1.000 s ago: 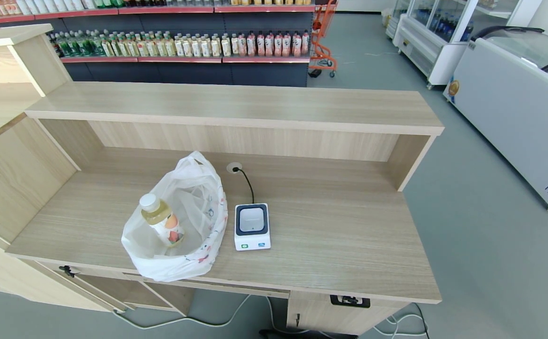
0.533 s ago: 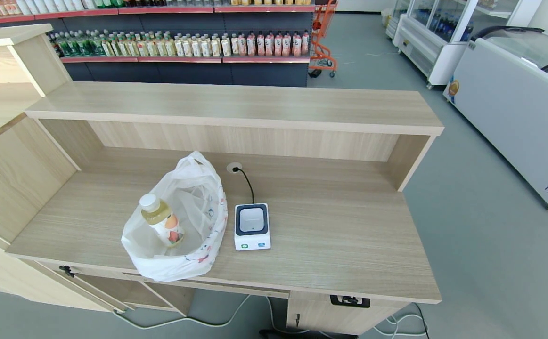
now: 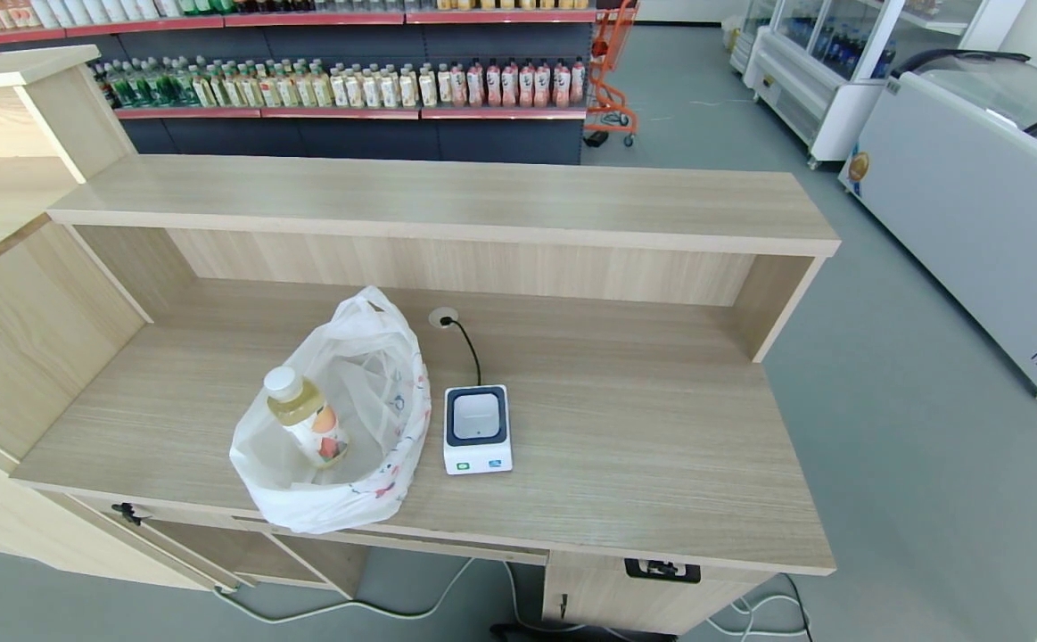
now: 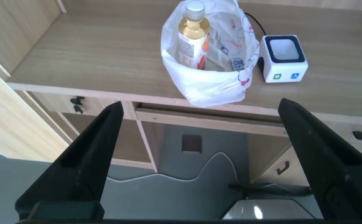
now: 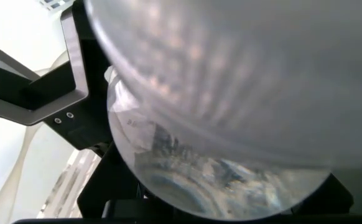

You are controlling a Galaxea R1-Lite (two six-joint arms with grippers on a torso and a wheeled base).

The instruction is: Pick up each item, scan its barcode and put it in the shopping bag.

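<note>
counter point(image 3: 643, 446): wood, carrying bag and scanner. bag point(image 3: 390, 406): limp, mouth open, near the front edge. bottle point(image 3: 306, 428): inside the bag, leaning, cap up. scanner point(image 3: 476, 428): just beside the bag, window up. clear item point(image 5: 231, 93): rounded, off the counter, high on the right; you have no barcode in sight. right gripper point(image 5: 221, 186): seemingly clamped round the clear item. left gripper point(image 4: 201, 104): fingers point(image 4: 88, 155) spread, holding nothing, below the front edge, facing the bag. risks, as i judge them: a smooth round wall may slip or turn in your grip; the code may miss the window; lowering onto the leaning bottle could tip it or fold the bag's mouth; raising the left arm could strike the counter edge.
</note>
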